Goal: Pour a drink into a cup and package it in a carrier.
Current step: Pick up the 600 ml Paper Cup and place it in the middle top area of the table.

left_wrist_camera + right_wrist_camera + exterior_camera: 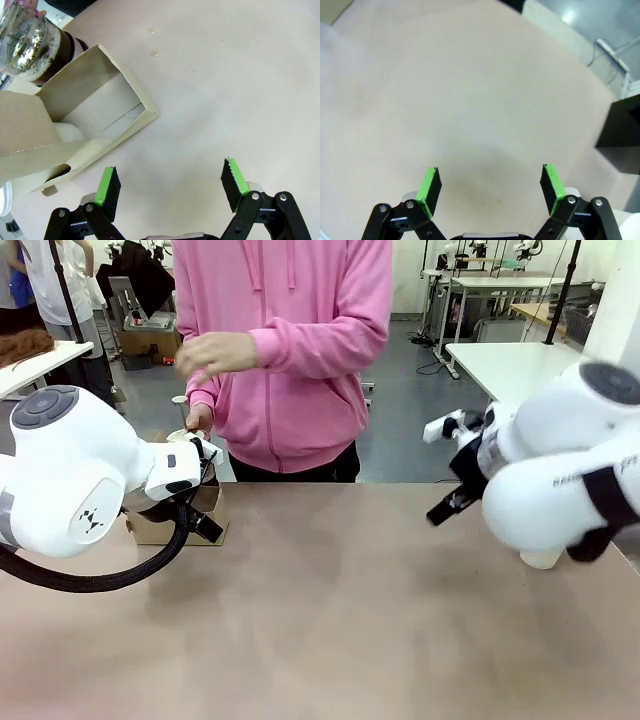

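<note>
left gripper (170, 167) jaws spread wide, nothing in them, hanging over bare table (225, 75); carrier (100, 100) sits just ahead of it, near corner close. Carrier looks like thin cardboard: light, will likely buckle or skid if squeezed on a wall, so pinch the upright centre tab. Jug (20, 35) is right behind it with the drink (52, 55) inside: glass, probably heavy, slick and breakable, so take it by the handle. right gripper (490, 169) likewise spread and empty above the table, black box (620, 130) off to one side. White cup base (545, 558) under right arm, can't tell which cup
</note>
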### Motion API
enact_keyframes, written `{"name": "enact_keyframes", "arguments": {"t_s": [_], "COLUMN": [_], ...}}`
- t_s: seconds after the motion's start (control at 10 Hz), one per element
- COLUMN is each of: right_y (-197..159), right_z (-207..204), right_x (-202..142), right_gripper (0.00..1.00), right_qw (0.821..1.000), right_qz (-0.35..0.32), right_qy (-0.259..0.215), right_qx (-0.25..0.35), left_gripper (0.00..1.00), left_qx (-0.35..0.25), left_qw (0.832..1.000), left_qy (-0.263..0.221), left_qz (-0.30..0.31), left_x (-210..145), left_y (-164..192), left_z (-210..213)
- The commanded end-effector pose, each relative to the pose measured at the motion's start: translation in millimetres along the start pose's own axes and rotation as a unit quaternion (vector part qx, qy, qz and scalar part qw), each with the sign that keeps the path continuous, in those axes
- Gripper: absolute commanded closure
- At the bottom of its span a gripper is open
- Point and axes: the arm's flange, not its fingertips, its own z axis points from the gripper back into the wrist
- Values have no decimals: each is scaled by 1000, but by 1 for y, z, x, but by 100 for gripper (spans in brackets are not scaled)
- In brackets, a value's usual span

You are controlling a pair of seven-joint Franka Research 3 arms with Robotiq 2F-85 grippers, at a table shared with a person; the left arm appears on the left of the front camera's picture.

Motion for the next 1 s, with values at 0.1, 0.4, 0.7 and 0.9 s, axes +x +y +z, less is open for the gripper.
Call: {"name": "enact_keyframes", "arguments": {"t_s": [0.1,0.4,0.7,0.9], "right_y": [-87,-182,-232,-239], "right_z": [57,105,106,88], "right_x": [28,-23,-116,-150], "right_gripper": [0,0,0,0], "right_qw": [998,986,959,939], "right_qz": [-14,15,63,54], "right_qy": [-17,-97,-199,-256], "right_qx": [51,133,194,223], "left_gripper": [0,0,0,0], "left_qx": [0,0,0,0], "left_qw": [1000,1000,1000,1000], "left_qy": [0,0,0,0], "left_qz": [0,0,0,0], "left_x": [0,0,0,0], "left_y": [0,0,0,0], "left_z": [0,0,0,0]}}
